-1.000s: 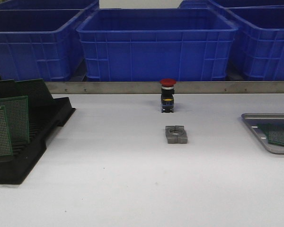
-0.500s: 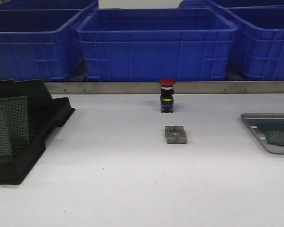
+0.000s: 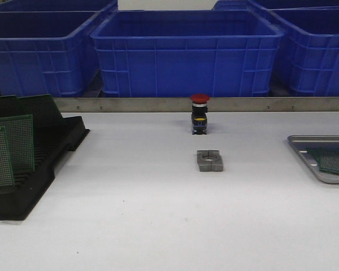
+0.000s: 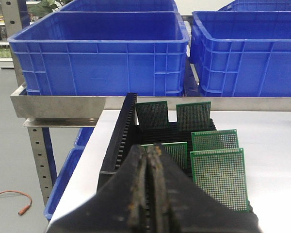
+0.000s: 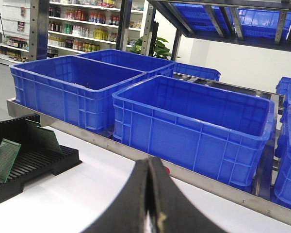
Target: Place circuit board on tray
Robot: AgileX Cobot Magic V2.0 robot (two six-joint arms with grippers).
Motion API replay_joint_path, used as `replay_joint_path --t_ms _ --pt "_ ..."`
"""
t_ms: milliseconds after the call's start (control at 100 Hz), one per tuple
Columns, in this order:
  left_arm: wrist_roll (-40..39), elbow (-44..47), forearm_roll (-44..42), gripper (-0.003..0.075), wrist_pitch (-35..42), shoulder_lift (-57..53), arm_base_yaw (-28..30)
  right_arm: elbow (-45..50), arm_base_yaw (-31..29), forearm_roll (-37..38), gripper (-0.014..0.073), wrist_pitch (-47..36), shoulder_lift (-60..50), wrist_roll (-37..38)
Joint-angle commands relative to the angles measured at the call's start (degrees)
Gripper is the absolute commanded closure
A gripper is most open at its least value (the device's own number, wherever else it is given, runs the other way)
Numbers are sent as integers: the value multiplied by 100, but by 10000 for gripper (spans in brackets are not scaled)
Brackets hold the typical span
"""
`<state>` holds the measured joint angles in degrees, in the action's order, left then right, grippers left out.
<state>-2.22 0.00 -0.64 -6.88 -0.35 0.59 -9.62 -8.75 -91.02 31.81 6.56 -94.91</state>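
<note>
Several green circuit boards stand upright in a black slotted rack at the table's left; they also show in the left wrist view. The silver-grey tray lies at the right edge with one green circuit board flat on it. My left gripper is shut and empty, near the rack and short of the boards. My right gripper is shut and empty above the table. Neither gripper shows in the front view.
A red-capped push button stands at mid-table near the back. A small grey metal block lies in front of it. Large blue bins line a steel ledge behind the table.
</note>
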Motion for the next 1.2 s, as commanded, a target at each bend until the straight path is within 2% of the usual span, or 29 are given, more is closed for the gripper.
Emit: replay_joint_path --t_ms 0,450,530,610,720,910,990,1190 --pt "-75 278 64 741 507 -168 4 -139 -9 -234 655 46 68 -49" --pt "-75 278 64 741 507 -168 4 -139 -9 -240 655 -31 68 -49" --pt "-75 278 64 741 507 -168 4 -135 46 -233 655 -350 68 -31" --pt "-75 278 64 741 507 -168 4 -128 162 -36 655 -816 68 292" --pt "-75 278 64 741 507 -168 4 -147 250 1330 655 -1295 68 1361" --pt "-75 278 64 741 507 -168 4 -141 411 4587 655 -1788 61 4633" --pt "-75 278 64 741 507 -168 4 -95 511 5877 655 -1907 -29 5648" --pt "-75 278 64 741 507 -168 4 339 835 7684 655 -2757 -621 7648"
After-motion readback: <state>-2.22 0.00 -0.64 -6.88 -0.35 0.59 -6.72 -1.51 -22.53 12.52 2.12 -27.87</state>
